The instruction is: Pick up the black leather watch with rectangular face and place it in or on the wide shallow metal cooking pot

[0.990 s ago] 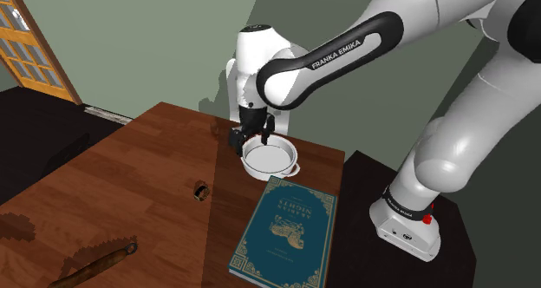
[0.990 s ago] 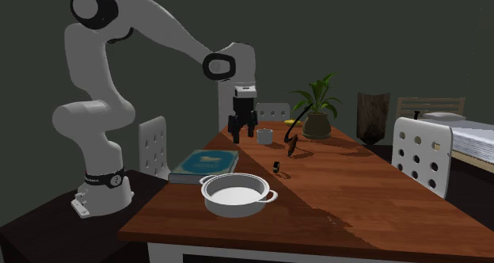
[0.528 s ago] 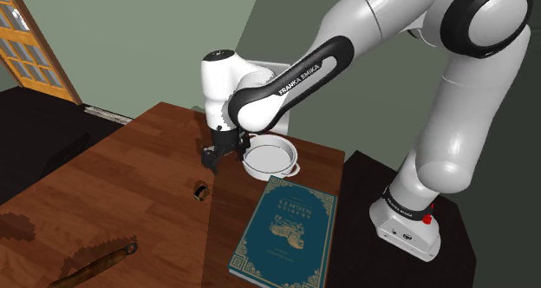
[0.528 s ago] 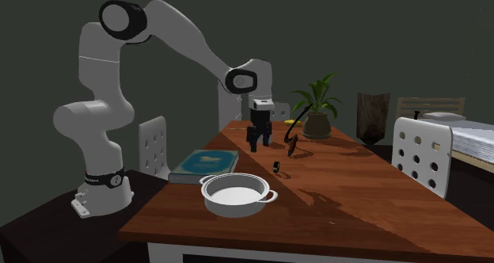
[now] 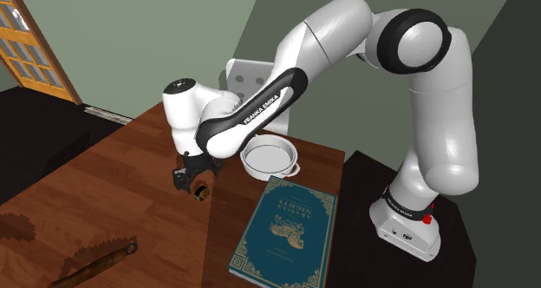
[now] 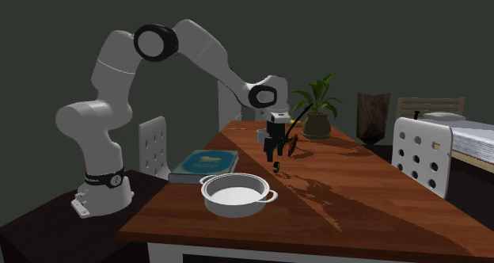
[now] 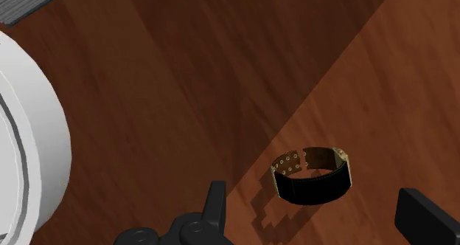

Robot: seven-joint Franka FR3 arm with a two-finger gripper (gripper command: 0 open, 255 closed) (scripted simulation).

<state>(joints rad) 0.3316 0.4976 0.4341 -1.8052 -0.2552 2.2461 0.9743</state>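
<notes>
The watch (image 7: 312, 176) is a black strap closed into a loop with a pale inner lining, lying on the brown wooden table (image 5: 113, 182). My gripper (image 7: 317, 201) hangs just above it, open, its fingers (image 7: 215, 199) standing apart on either side without touching it. In the shoulder view the gripper (image 5: 186, 175) is just above the watch (image 5: 202, 191). The second exterior view has the gripper (image 6: 273, 152) directly over the watch (image 6: 277, 167). The wide shallow pot (image 5: 269, 159) with two small handles, white inside, stands empty near the table's edge (image 6: 233, 194).
A teal book (image 5: 286, 232) lies beside the pot near the stand. A potted plant (image 6: 317, 111) and a dark upright object (image 6: 291, 145) stand further along the table. A brown stick-like thing (image 5: 95, 265) lies at the shoulder view's lower left. White chairs (image 6: 417, 154) flank the table.
The arm has swung away from above the pot, across the table to the watch, and has come down over it. The fingers stay apart; the watch has not moved.
</notes>
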